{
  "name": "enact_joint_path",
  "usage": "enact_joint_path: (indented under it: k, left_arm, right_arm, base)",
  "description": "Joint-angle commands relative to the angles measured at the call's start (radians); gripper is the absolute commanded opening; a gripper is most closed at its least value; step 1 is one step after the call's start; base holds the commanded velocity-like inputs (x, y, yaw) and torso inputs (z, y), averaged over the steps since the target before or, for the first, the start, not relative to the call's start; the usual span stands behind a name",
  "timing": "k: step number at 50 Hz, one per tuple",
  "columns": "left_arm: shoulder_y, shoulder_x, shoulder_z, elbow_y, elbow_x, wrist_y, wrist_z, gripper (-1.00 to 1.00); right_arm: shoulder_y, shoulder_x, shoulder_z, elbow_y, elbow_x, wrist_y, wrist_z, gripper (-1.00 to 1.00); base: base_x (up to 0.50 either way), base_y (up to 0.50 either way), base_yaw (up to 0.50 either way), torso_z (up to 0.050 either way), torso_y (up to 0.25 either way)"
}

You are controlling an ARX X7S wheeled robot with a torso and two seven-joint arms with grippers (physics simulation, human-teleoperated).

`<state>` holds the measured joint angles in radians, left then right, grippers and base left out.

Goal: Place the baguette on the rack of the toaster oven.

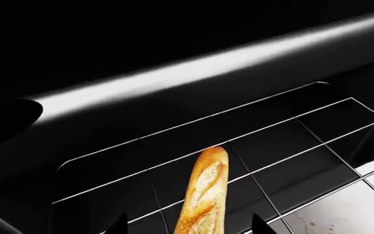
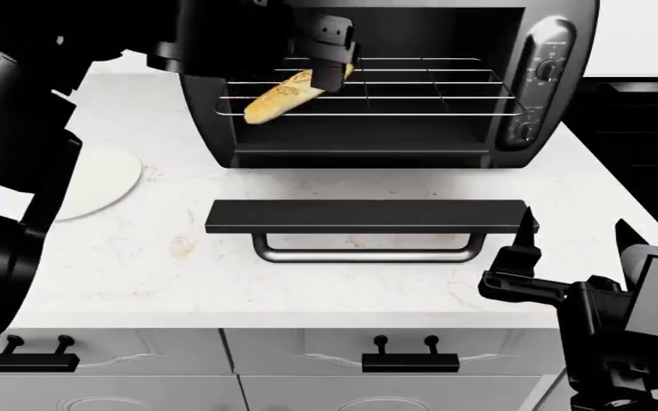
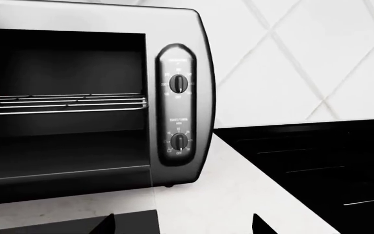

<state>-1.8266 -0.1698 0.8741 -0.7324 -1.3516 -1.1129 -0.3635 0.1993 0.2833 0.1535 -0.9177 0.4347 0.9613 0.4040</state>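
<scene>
Inside the toaster oven (image 2: pixel 392 81), the baguette (image 2: pixel 278 97) lies on the rack between the left tool's open fingers, pointing toward seven o'clock. The right tool (image 2: pixel 523 248), at four o'clock above the surface (image 2: pixel 134 257), is partly cropped; it is open and empty.

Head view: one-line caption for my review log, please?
Left gripper is open around the baguette on the rack inside the open toaster oven; right gripper waits near the lowered door.

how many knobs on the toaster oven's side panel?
2. The upper knob and the lower knob sit stacked on the toaster oven panel, right of the cavity. The head view shows the same two; none seems hidden.
</scene>
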Motion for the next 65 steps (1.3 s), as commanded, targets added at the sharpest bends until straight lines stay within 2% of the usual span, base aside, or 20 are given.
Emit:
enact_joint_path:
  k: [1, 6, 8, 11, 13, 20, 22, 24, 29, 31, 32, 33, 36, 43, 52, 65]
  left_arm:
    - [0.079, -0.032, -0.023, 0.078, -0.018, 0.040, -0.053, 1.00]
    - [0.129, -0.060, -0.039, 0.140, -0.030, 0.066, -0.076, 1.00]
    - [0.072, -0.038, -0.033, 0.069, -0.021, 0.057, -0.036, 1.00]
    - [0.106, -0.065, -0.056, 0.137, -0.041, 0.072, -0.059, 1.00]
    - [0.037, -0.051, -0.058, 0.080, -0.041, 0.057, -0.019, 1.00]
    - [0.056, -0.101, -0.111, 0.194, -0.099, 0.053, -0.085, 1.00]
    - [0.057, -0.111, -0.122, 0.219, -0.117, 0.042, -0.111, 1.00]
    - [0.122, -0.141, -0.130, 0.329, -0.128, 0.057, -0.159, 1.00]
    - [0.131, -0.186, -0.171, 0.444, -0.216, 0.011, -0.270, 1.00]
    - [0.159, -0.216, -0.188, 0.513, -0.205, 0.042, -0.307, 1.00]
    - [0.170, -0.225, -0.210, 0.533, -0.258, 0.032, -0.345, 1.00]
    - [0.196, -0.247, -0.213, 0.598, -0.228, 0.058, -0.359, 1.00]
    - [0.209, -0.270, -0.235, 0.646, -0.235, 0.077, -0.415, 1.00]
    - [0.221, -0.327, -0.304, 0.769, -0.373, 0.076, -0.563, 1.00]
    - [0.346, -0.415, -0.377, 1.009, -0.447, 0.142, -0.699, 1.00]
    - [0.602, -0.528, -0.471, 1.258, -0.333, 0.254, -0.664, 1.00]
  right_arm:
    - [-0.005, 0.003, -0.001, 0.004, 0.005, -0.009, 0.004, 1.00]
    - [-0.010, 0.004, -0.001, 0.004, 0.007, -0.015, 0.006, 1.00]
    - [-0.012, 0.004, 0.004, 0.001, 0.011, -0.014, 0.007, 1.00]
    - [-0.014, 0.005, 0.004, -0.002, 0.013, -0.013, 0.011, 1.00]
    - [-0.010, 0.004, -0.002, -0.003, 0.013, -0.010, 0.014, 1.00]
    - [0.002, 0.006, -0.005, -0.004, 0.020, 0.001, 0.022, 1.00]
    - [0.003, 0.006, -0.008, -0.003, 0.020, -0.001, 0.024, 1.00]
    - [0.008, 0.005, -0.009, -0.003, 0.023, 0.002, 0.026, 1.00]
    - [-0.002, 0.003, -0.011, 0.007, 0.019, -0.019, 0.026, 1.00]
    - [-0.005, 0.002, -0.011, 0.009, 0.019, -0.025, 0.026, 1.00]
    - [-0.005, 0.001, -0.008, 0.007, 0.021, -0.027, 0.027, 1.00]
    - [-0.002, 0.001, -0.005, 0.002, 0.024, -0.024, 0.029, 1.00]
    - [0.004, 0.003, -0.009, -0.002, 0.025, -0.019, 0.033, 1.00]
    - [0.020, 0.008, -0.010, -0.011, 0.033, -0.008, 0.043, 1.00]
    - [0.021, 0.024, -0.022, -0.023, 0.030, -0.016, 0.049, 1.00]
    - [0.072, 0.052, -0.051, -0.054, 0.041, 0.020, 0.079, 1.00]
  base:
    - [0.00, 0.00, 0.00, 0.000, 0.000]
    - [0.00, 0.00, 0.00, 0.000, 0.000]
    - [0.00, 0.00, 0.00, 0.000, 0.000]
    - [0.00, 0.00, 0.00, 0.000, 0.000]
    - [0.00, 0.00, 0.00, 0.000, 0.000]
    - [0.00, 0.00, 0.00, 0.000, 0.000]
    - [0.00, 0.00, 0.00, 0.000, 0.000]
    - [0.00, 0.00, 0.00, 0.000, 0.000]
    - [0.00, 0.00, 0.00, 0.000, 0.000]
    - [0.00, 0.00, 0.00, 0.000, 0.000]
    - [0.00, 0.00, 0.00, 0.000, 0.000]
    - [0.00, 0.00, 0.00, 0.000, 0.000]
    - [0.00, 0.00, 0.00, 0.000, 0.000]
    - [0.00, 0.00, 0.00, 0.000, 0.000]
    - [0.00, 0.00, 0.00, 0.000, 0.000]
    - [0.00, 0.00, 0.00, 0.000, 0.000]
